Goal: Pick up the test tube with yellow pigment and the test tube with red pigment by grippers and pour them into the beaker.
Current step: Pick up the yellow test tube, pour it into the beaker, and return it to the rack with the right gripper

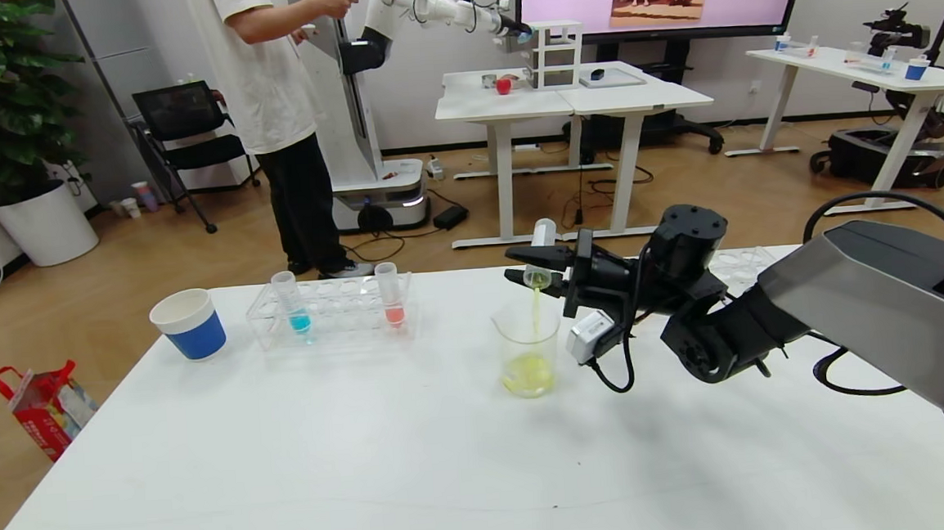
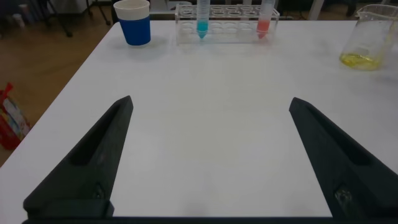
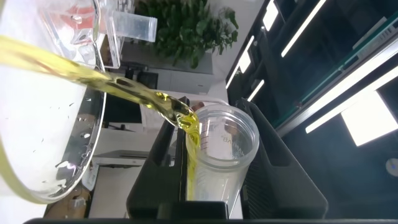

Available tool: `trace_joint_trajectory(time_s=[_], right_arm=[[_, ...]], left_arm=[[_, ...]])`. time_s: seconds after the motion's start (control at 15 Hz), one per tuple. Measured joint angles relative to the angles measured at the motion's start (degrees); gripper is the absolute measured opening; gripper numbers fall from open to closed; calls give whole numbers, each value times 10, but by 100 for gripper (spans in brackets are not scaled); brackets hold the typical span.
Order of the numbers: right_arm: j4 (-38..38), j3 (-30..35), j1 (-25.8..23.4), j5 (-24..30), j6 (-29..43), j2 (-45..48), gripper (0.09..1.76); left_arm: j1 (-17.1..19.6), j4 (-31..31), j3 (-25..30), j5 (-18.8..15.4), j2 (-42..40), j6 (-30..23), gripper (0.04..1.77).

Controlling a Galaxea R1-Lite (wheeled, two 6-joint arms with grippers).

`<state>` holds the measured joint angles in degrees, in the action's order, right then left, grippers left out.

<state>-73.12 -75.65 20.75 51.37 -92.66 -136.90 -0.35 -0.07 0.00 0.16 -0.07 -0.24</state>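
White table [image 1: 419, 465] | R claw [image 1: 532, 274] pinching yellow tube [image 1: 540, 253], tipped over beaker [image 1: 528, 350] | L claw [image 2: 211, 155] spread

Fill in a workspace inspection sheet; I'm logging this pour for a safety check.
Surface: white table, no spills seen.
Job's things: slim clear tube of yellow liquid tipped, streaming into clear glass beaker; red-liquid tube racked.
Clutter: blue-liquid tube, clear rack, blue-and-white paper cup.
Hands: right hand shut on tube; left hand open, low over table.
Cables: black loops by right arm.
Surroundings: person, second robot behind.
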Motion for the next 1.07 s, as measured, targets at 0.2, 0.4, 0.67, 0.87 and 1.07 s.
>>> trace_joint_trajectory(time_s=[0.2, 0.4, 0.67, 0.87, 1.07], right_arm=[[-1, 5, 0, 1, -10, 2, 52], [-1, 7, 2, 0, -10, 4, 52], [0, 9, 3, 0, -8, 6, 52], [4, 10, 6, -6, 64, 15, 52], [-2, 23, 8, -28, 214, 44, 52]], left_arm=[[0, 0, 0, 0, 0, 0, 175], [0, 0, 0, 0, 0, 0, 175], [0, 0, 0, 0, 0, 0, 175], [0, 0, 0, 0, 0, 0, 175], [0, 0, 0, 0, 0, 0, 175]])
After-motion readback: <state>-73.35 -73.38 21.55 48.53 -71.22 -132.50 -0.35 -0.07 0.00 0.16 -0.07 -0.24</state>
